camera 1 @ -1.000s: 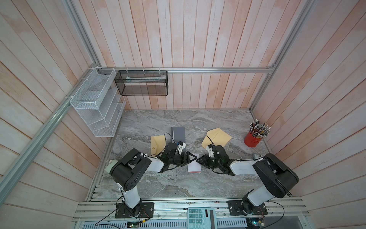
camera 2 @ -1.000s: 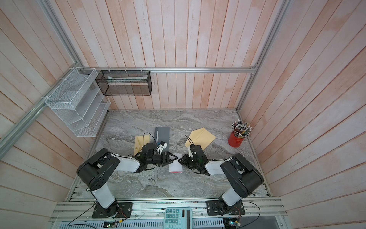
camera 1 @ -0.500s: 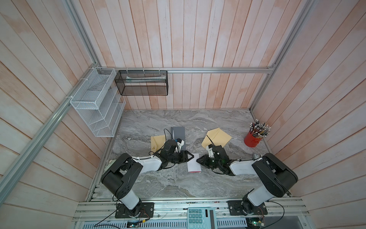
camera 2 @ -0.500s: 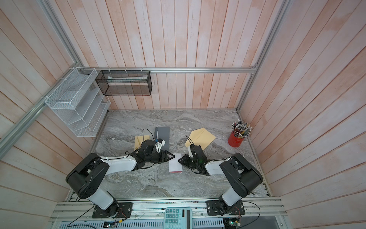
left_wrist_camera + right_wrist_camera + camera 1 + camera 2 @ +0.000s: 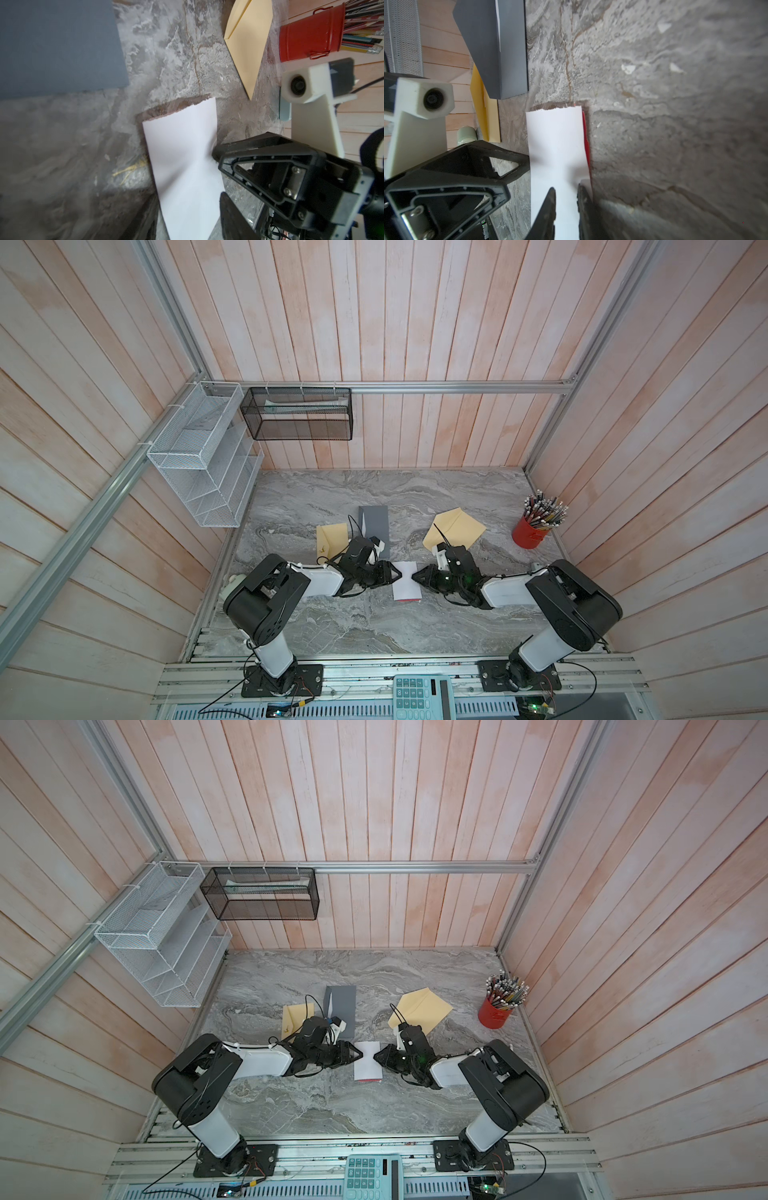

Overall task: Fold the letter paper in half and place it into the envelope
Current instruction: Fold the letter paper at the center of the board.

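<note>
The letter paper (image 5: pixel 406 588) lies at the centre of the marble-patterned tabletop (image 5: pixel 365 630), already folded. A red layer is exposed beneath one long edge, and one short edge is seen to be torn in the right wrist view. The paper is positioned between the two grippers, which are directed at each other across it. The left gripper (image 5: pixel 396 572) is shown with its jaws apart: in the left wrist view its fingers (image 5: pixel 228 216) are set on either side of the paper's width, and the sheet is not clamped. The right gripper (image 5: pixel 414 576) is shown with its jaws almost together on the opposite edge. In the right wrist view both fingers are placed on top of the sheet, so the paper is not pinched. One manila envelope (image 5: pixel 455 529) is located beyond the right gripper toward the back wall, apart from the paper. A second manila envelope (image 5: pixel 330 539) is located beyond the left arm, just beside a grey sheet (image 5: pixel 374 524). A red pencil tin (image 5: pixel 528 534) is positioned near the table's right edge.
</note>
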